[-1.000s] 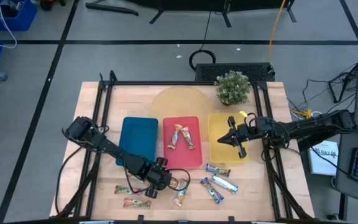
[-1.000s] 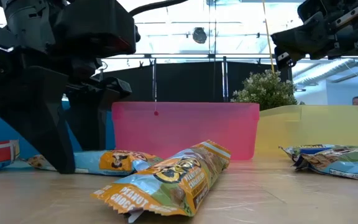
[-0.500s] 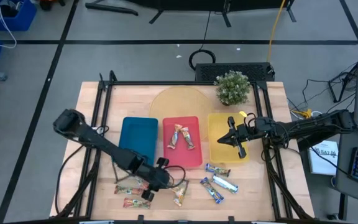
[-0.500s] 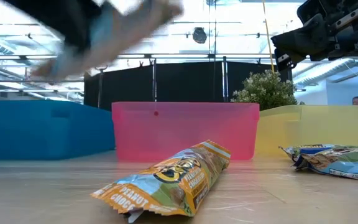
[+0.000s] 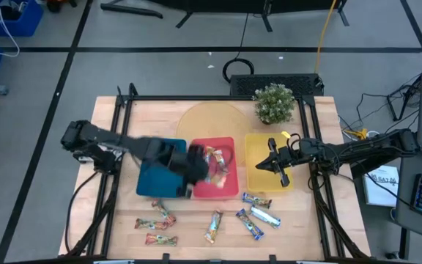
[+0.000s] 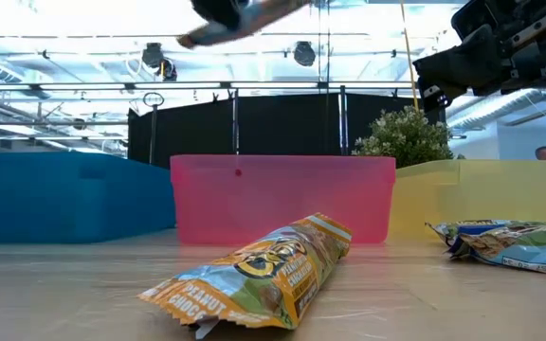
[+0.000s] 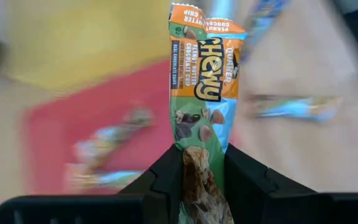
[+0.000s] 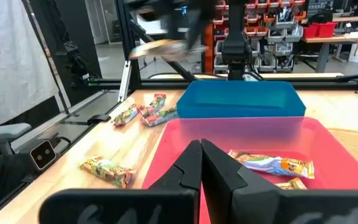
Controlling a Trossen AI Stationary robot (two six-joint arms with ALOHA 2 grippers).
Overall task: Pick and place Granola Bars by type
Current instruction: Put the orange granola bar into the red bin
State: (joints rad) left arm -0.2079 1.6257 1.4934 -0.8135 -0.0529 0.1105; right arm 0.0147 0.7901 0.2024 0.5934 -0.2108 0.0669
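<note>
My left gripper (image 5: 198, 166) hovers over the left part of the red tray (image 5: 229, 189), shut on an orange-gold granola bar (image 7: 202, 87); in the low view it is a blur at the top (image 6: 240, 11). Two bars (image 5: 212, 160) lie in the red tray. On the table near the front edge lie three red-green bars (image 5: 160, 218), one orange-gold bar (image 5: 212, 226) and three blue-silver bars (image 5: 258, 214). My right gripper (image 5: 275, 166) waits shut above the yellow tray (image 5: 258, 143). My left gripper pinches the orange-gold bar by one end of its wrapper (image 7: 197, 163) between the two fingers (image 7: 166, 177). The bar runs on straight out past the fingertips, lifted clear of table and trays. The fingers hide the very end.
A blue tray (image 5: 163, 158) stands left of the red one. A potted plant (image 5: 274, 103) is at the far right, beside a round mat (image 5: 204, 121). The near strip of table between the loose bars is bare wood. A metal frame rims the table.
My left gripper has risen from the table's near edge with the orange-gold bar and swung fast toward the far edge, ending above the red tray. The bar has been lifted clear of the table. The right arm has kept still.
</note>
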